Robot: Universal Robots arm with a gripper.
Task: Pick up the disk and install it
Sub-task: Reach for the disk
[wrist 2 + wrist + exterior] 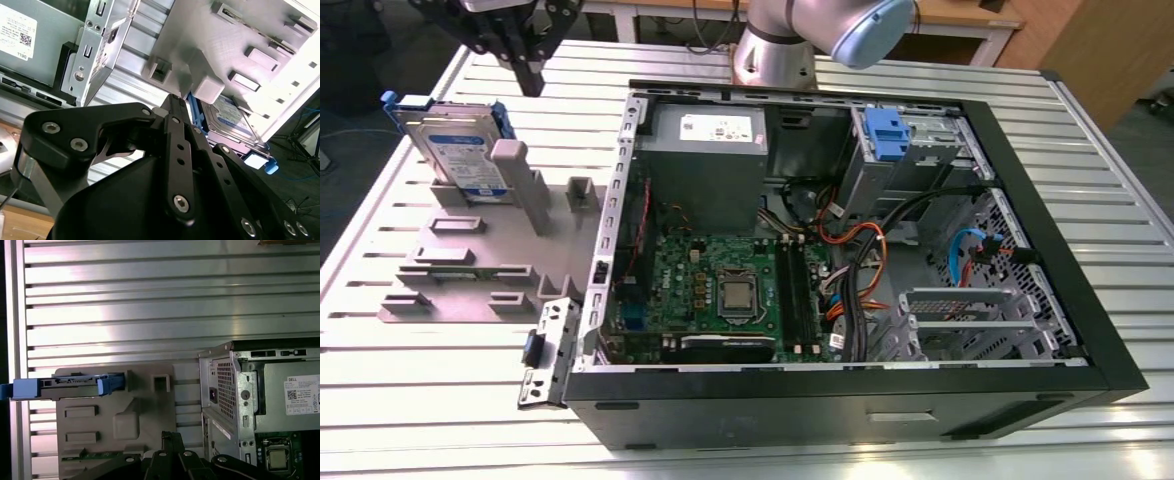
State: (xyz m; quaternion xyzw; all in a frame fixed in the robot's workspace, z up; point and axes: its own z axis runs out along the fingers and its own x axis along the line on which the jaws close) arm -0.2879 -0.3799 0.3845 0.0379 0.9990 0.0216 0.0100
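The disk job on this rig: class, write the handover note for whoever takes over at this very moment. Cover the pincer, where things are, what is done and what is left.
Pincer: shut, empty, above the disk, not touching it.
Disk: upright on edge in the grey holder on the table, at the exterior view's left of the open computer case.
Done: nothing; the disk is not yet picked up.
Left: pick-up and install.

A white sticker bearing small print and a square code sits on the grey metal box. The disk carries a blue-and-white label; its print cannot be read.
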